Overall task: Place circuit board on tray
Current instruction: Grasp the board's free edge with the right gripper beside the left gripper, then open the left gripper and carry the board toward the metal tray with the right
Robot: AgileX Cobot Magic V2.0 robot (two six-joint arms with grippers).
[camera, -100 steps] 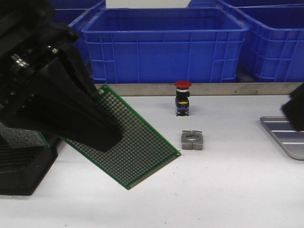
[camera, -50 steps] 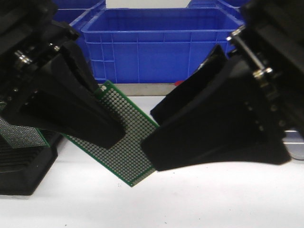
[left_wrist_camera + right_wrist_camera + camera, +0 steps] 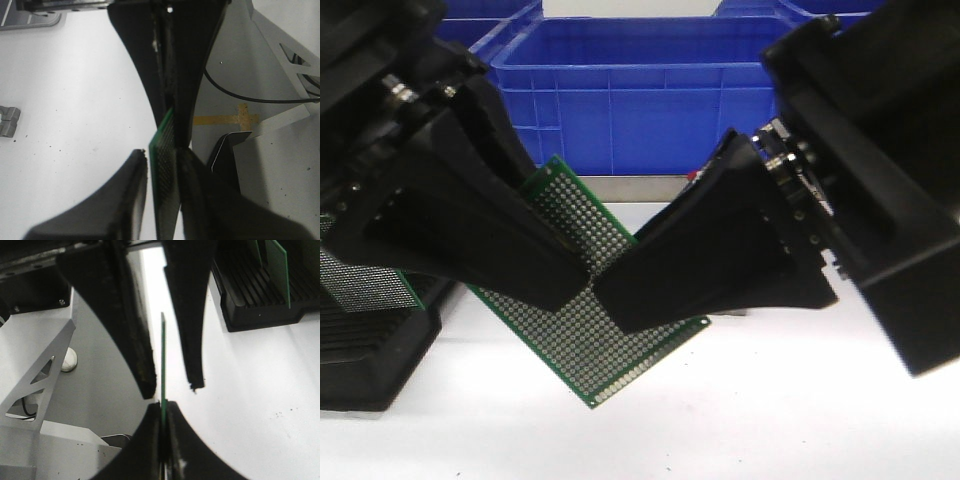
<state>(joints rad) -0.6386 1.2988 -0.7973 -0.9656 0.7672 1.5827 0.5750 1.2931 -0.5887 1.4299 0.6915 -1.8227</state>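
The white surface (image 3: 800,420) lies open beneath the tilted thin green perforated circuit board (image 3: 610,340), held in mid-air. The right fingers (image 3: 162,420), newly closed in, pinch its edge; the left fingers (image 3: 160,165) stand slightly apart around it.

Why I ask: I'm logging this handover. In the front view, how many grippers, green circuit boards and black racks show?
Grippers: 2 (left gripper, right gripper)
Green circuit boards: 2 (held circuit board, racked board)
Black slotted rack: 1
Total: 5
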